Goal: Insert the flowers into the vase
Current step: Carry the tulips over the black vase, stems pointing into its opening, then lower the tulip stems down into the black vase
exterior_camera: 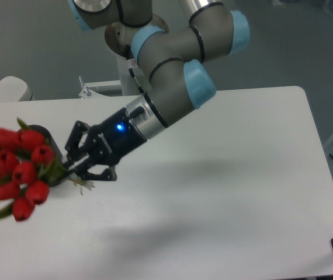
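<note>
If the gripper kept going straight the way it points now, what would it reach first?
The gripper points left and slightly down, shut on the flowers. Just beyond it in that line is nothing in view; the vase, mostly hidden behind the blooms, is lower and farther back, though depth is unclear from one view.

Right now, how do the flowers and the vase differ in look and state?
Colour: the flowers are bright red buds with green leaves; the vase is matte black.
Support: the flowers hang in the air, stems clamped in the gripper; the vase stands on the table.
Visibility: the flowers show nearly whole; the vase is mostly hidden behind them.
Shared: both sit at the table's left edge, overlapping in this view.
</note>
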